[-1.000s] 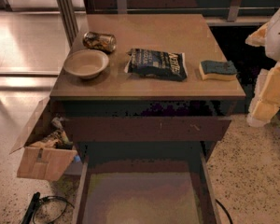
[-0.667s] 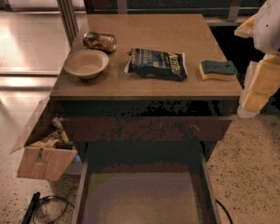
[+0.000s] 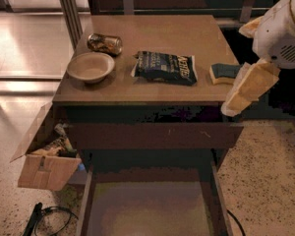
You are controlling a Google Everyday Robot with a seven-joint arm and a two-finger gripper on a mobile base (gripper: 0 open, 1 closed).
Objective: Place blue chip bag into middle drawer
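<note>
Tabletop scene: blue chip bag point(image 3: 164, 67) lies flat between bowl point(image 3: 91, 66) and sponge point(image 3: 224, 72); middle drawer point(image 3: 147, 208) stands pulled out below; gripper point(image 3: 250, 88) hangs beside the sponge, its jaws open.

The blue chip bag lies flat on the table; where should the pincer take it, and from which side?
Probably best: grip the blue chip bag across its middle, front edge to back edge, coming straight down from above. It lies flat, and the bowl and sponge flank its ends. The pincer hangs right of the table, beside the sponge.
</note>
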